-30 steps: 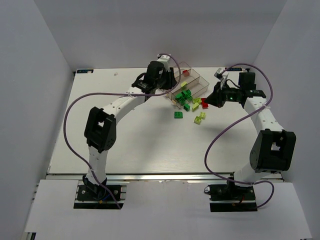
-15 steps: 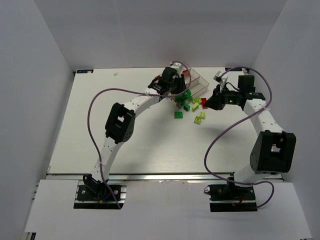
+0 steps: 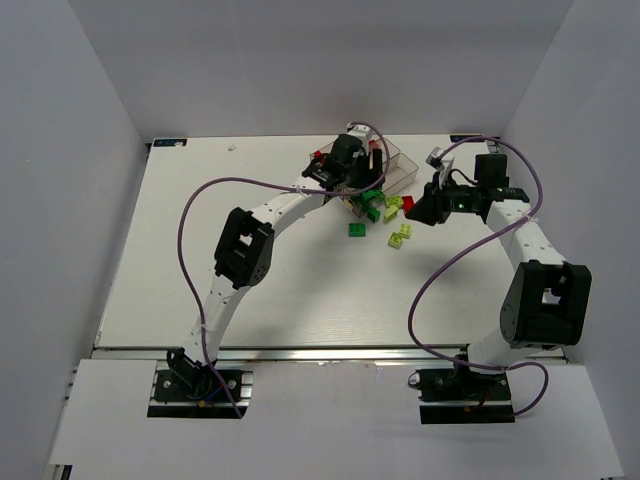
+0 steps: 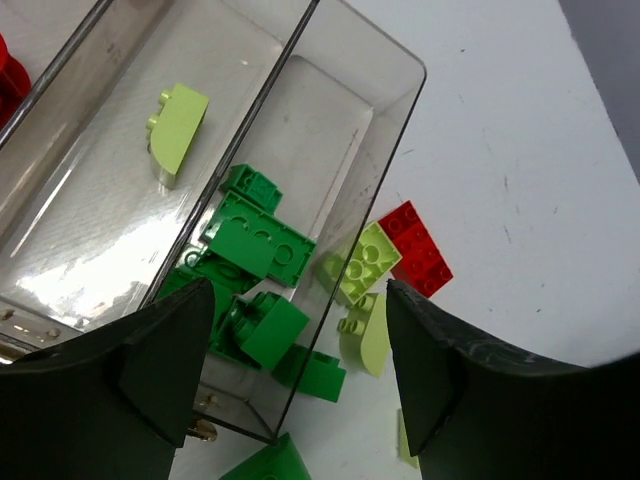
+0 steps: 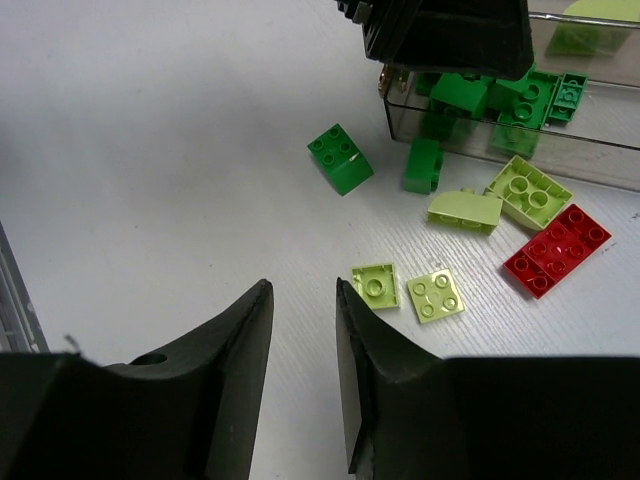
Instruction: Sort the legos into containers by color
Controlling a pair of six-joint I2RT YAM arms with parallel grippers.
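The clear tray of containers (image 4: 398,62) lies under my left gripper (image 4: 298,292), which is open and empty above the near end of one compartment. Several dark green legos (image 4: 256,240) sit in that compartment. A lime lego (image 4: 178,126) lies in the middle compartment and a red lego (image 4: 8,76) in the far one. Just outside the tray wall lie a red plate (image 5: 557,250), two lime bricks (image 5: 528,190) and a green brick (image 5: 422,165). My right gripper (image 5: 303,290) hangs open over bare table, just right of two small lime plates (image 5: 376,285).
A loose dark green brick (image 5: 340,158) sits on the table in front of the tray's corner. From above, the tray (image 3: 400,168) is at the back centre, with my left gripper (image 3: 350,165) over it and my right gripper (image 3: 418,208) just to its right. White walls surround the table.
My left arm swung right over the tray and its jaws opened. My right gripper's jaws parted from shut and it barely moved.
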